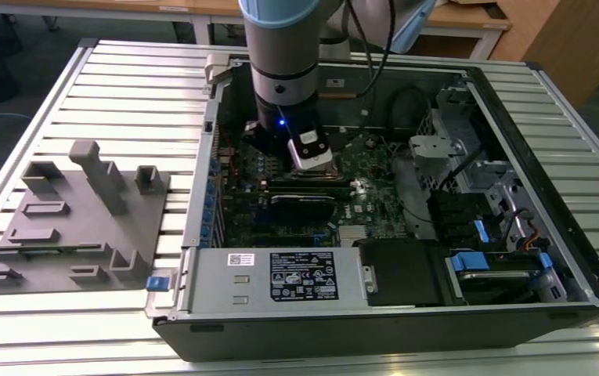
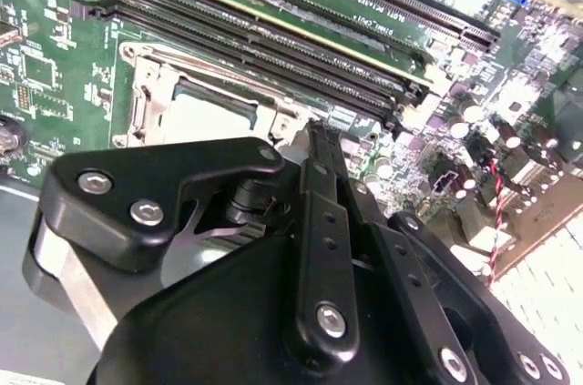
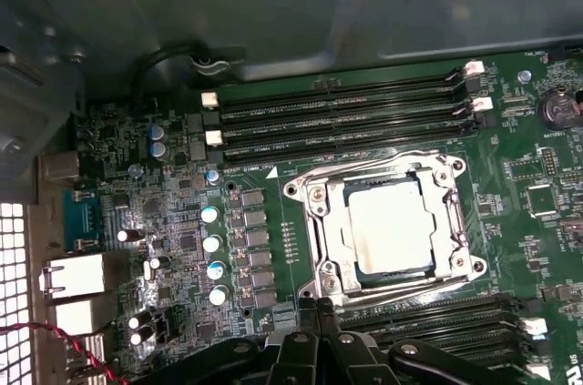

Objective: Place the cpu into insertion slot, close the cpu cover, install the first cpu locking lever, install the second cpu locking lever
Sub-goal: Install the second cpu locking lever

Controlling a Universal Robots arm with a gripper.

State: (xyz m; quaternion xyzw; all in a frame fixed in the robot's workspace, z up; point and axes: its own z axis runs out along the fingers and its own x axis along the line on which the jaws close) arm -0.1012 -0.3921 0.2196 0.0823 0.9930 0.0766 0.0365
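In the first wrist view the gripper [image 3: 319,312] sits at the near edge of the socket, its black fingers [image 3: 308,326] pressed together into a single narrow tip with nothing between them. That tip points at the rim of the cover [image 3: 319,221], just beside the corner of the frame; whether it touches the metal cannot be told. The cover lies flat over the slot [image 3: 460,221], and the cpu [image 3: 392,230] shows through its square opening, seated level with its pale metal top facing up. Thin wire levers [image 3: 401,287] run along the frame's edges.

In the second wrist view the gripper [image 2: 314,135] comes in low over the board [image 2: 55,66], with the cpu [image 2: 205,116] and cover [image 2: 146,98] just beyond its black linkage. Long black memory slots [image 2: 273,48] run past the socket on the far side.

In the exterior view the arm [image 1: 283,70] stands nearly vertical, reaching down into the open computer case [image 1: 383,313], which lies on its side on a slatted metal table [image 1: 121,86]. The wrist hangs over the middle of the board [image 1: 373,164]. A grey fixture [image 1: 74,219] rests on the table towards the exterior view's left, well apart from the case.
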